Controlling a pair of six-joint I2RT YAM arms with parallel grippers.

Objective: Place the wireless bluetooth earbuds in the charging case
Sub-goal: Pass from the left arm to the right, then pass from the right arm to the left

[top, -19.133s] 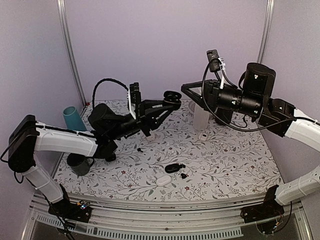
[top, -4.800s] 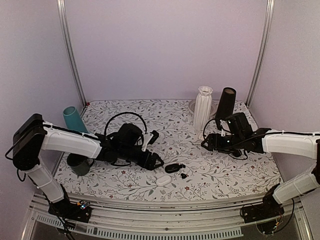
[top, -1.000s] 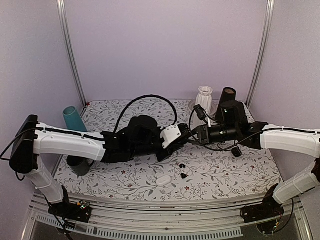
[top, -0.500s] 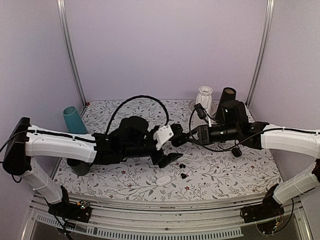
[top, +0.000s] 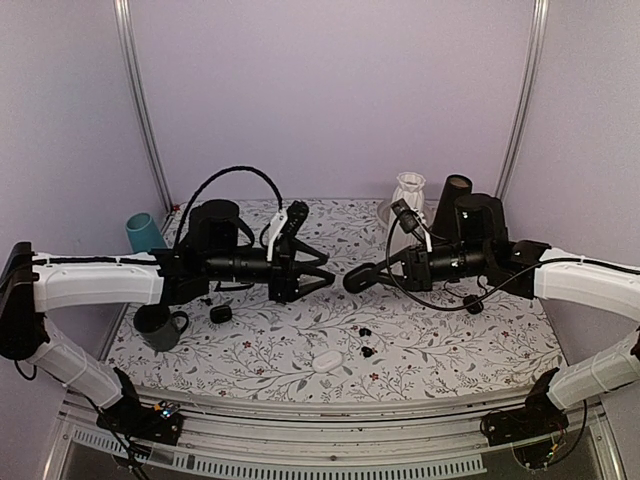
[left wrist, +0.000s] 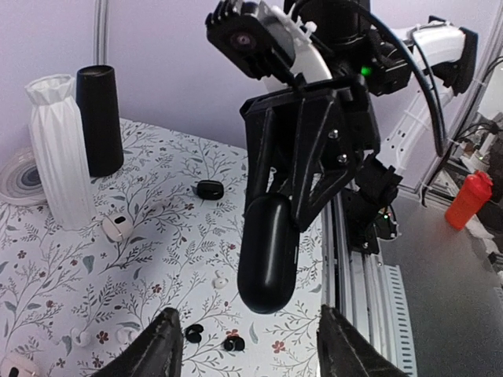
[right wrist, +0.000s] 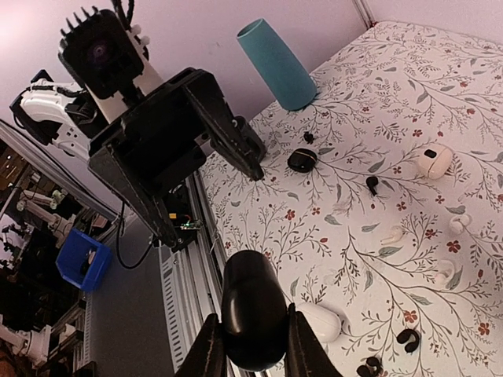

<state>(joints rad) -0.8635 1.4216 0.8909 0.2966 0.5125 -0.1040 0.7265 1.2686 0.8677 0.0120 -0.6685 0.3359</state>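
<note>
My right gripper (top: 372, 275) is shut on a closed glossy black charging case (top: 356, 279) and holds it in the air above the middle of the table. In the right wrist view the case (right wrist: 251, 308) sits between my fingers (right wrist: 207, 349). My left gripper (top: 322, 272) is open and empty, facing the case from the left with a small gap. In the left wrist view the case (left wrist: 267, 251) hangs just beyond my open fingers (left wrist: 163, 345). Two tiny black earbuds (top: 365, 331) (top: 368, 351) lie on the table below the case. They also show in the left wrist view (left wrist: 194, 333) (left wrist: 232, 342).
A white case (top: 326, 361) lies near the front edge. A small black case (top: 221, 313), a dark mug (top: 158, 326) and a teal cup (top: 141, 234) are at the left. A white vase (top: 407, 200) and a black cylinder (top: 451, 200) stand at the back right. White earbuds (left wrist: 222, 279) lie scattered.
My left gripper has opened, let go of the black case and drawn back to the left. The right gripper now holds the case alone, almost where it was.
</note>
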